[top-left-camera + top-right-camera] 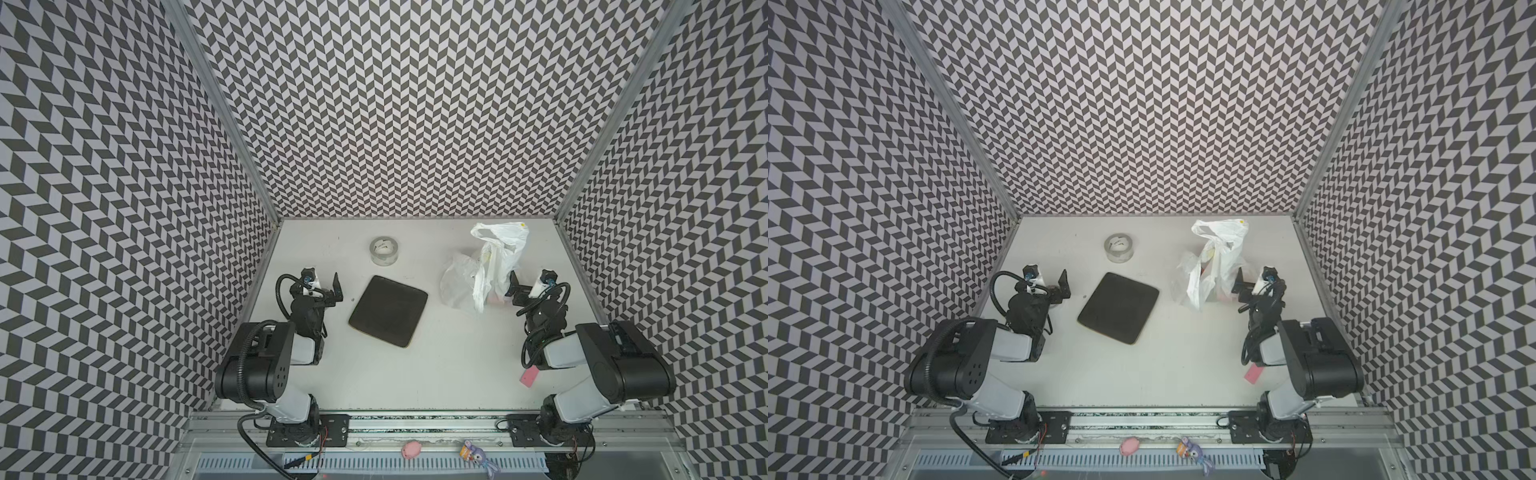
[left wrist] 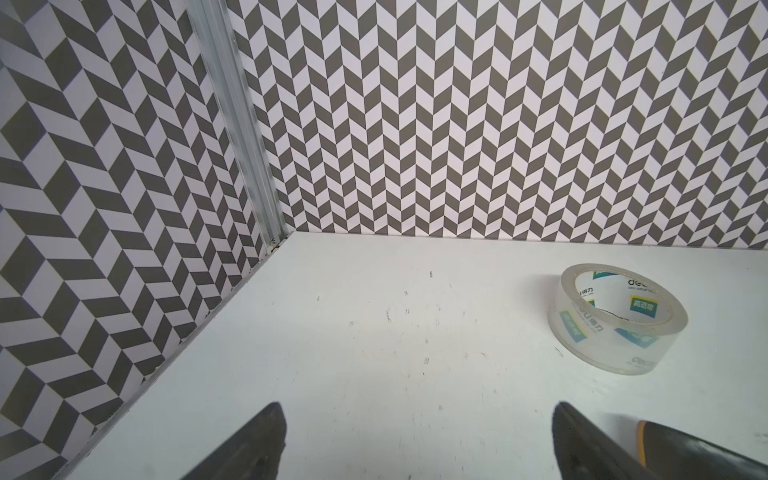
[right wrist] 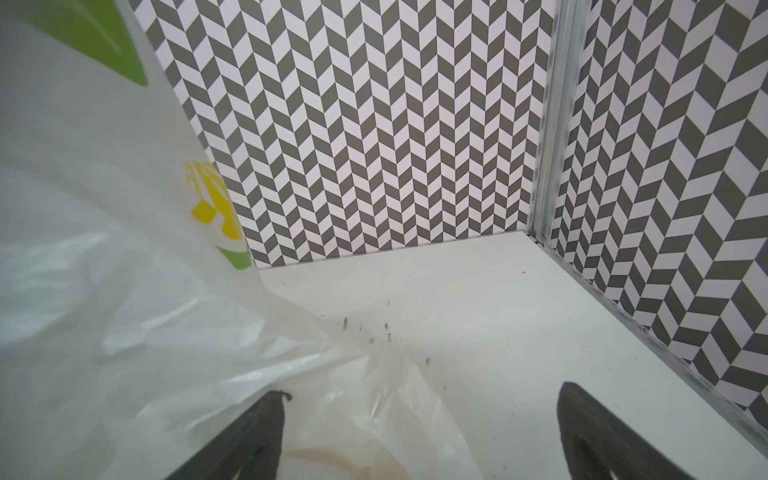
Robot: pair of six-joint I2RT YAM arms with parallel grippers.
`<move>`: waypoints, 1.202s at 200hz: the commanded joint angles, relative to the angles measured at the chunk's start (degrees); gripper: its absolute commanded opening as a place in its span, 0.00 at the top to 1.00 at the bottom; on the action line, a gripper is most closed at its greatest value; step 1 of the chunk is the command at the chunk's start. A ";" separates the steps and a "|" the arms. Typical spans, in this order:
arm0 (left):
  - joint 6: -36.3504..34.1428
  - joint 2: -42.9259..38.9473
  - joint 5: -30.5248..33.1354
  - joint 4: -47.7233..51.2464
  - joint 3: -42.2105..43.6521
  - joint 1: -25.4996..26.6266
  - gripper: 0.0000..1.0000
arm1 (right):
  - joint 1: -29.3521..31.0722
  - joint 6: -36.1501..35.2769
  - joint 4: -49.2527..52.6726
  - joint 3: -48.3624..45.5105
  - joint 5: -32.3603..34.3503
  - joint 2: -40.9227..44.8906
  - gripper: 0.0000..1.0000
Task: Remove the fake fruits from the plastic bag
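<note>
Judging nothing done: fake fruits [image 3: 353,461] inside plastic bag [image 1: 490,266], just beside spread, empty right fingers [image 3: 257,436]; left fingers [image 2: 257,440] likewise.

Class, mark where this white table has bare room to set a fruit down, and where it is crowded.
Free: the wide front strip of the white table, nearer than the dark square mat; the far left corner beside the clear tape roll. Crowded: the right, where the crinkly white plastic bag reaches the right gripper.

Thin crinkly translucent plastic bag [image 1: 490,266], glossy clear tape roll [image 2: 617,324], matt dark mat [image 1: 388,311]
</note>
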State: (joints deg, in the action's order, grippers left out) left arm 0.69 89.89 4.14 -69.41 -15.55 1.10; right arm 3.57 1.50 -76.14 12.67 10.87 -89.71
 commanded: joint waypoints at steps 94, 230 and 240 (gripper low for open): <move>-0.66 -0.63 -0.36 -2.09 0.85 -0.08 0.00 | 0.08 -0.49 -2.48 -0.55 0.10 -0.35 0.00; -0.58 -16.51 -4.78 15.20 -2.65 -0.45 0.00 | 0.00 4.01 17.21 2.64 6.75 17.06 0.01; 0.55 -19.07 -5.98 19.21 -4.27 -0.33 0.00 | -0.05 5.62 21.60 2.69 7.46 21.22 0.01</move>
State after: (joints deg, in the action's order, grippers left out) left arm 0.60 75.79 1.45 -60.16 -16.23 0.97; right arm 3.57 3.38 -62.08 14.48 14.48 -76.38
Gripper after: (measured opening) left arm 0.997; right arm 0.994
